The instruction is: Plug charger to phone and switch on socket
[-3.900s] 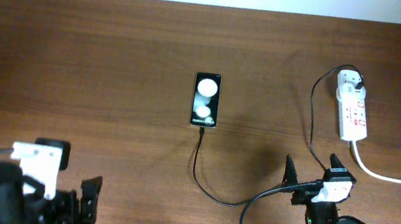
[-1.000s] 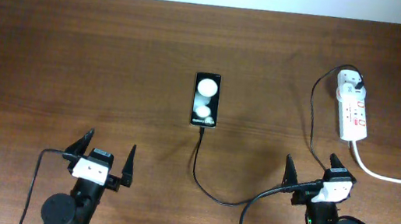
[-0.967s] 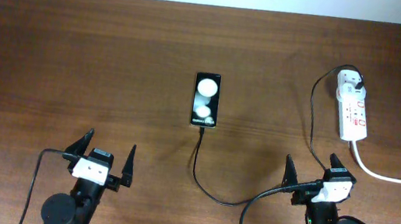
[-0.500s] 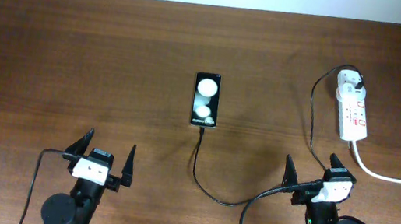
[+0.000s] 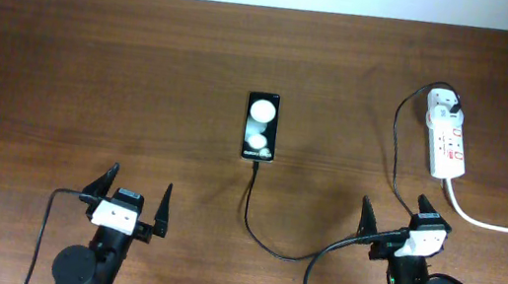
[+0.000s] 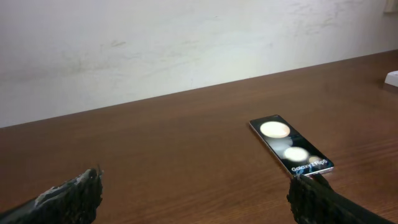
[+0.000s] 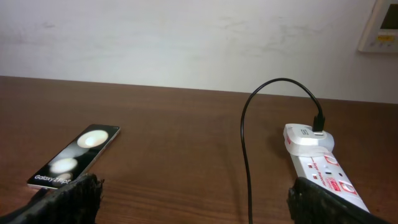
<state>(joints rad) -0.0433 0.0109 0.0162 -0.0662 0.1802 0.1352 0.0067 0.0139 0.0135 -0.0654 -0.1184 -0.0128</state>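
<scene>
The phone (image 5: pixel 261 126) lies flat at the table's middle, two white circles on its face; it also shows in the left wrist view (image 6: pixel 290 152) and the right wrist view (image 7: pixel 73 155). The charger cable (image 5: pixel 256 232) runs from the phone's near end, curves right, then up (image 7: pixel 244 155) to its plug in the socket (image 5: pixel 448 139), a white strip with red switches at the right (image 7: pixel 326 171). My left gripper (image 5: pixel 131 202) is open and empty at the front left. My right gripper (image 5: pixel 393 216) is open and empty at the front right, below the socket.
A thick white cord (image 5: pixel 496 226) leaves the socket's near end toward the right edge. A pale wall (image 6: pixel 186 43) stands behind the table's far edge. The robots' own black cables (image 5: pixel 314 280) loop by the arm bases.
The left arm swung from the front-left corner to a centred rest pose with its fingers open. In the last second nothing has moved.
</scene>
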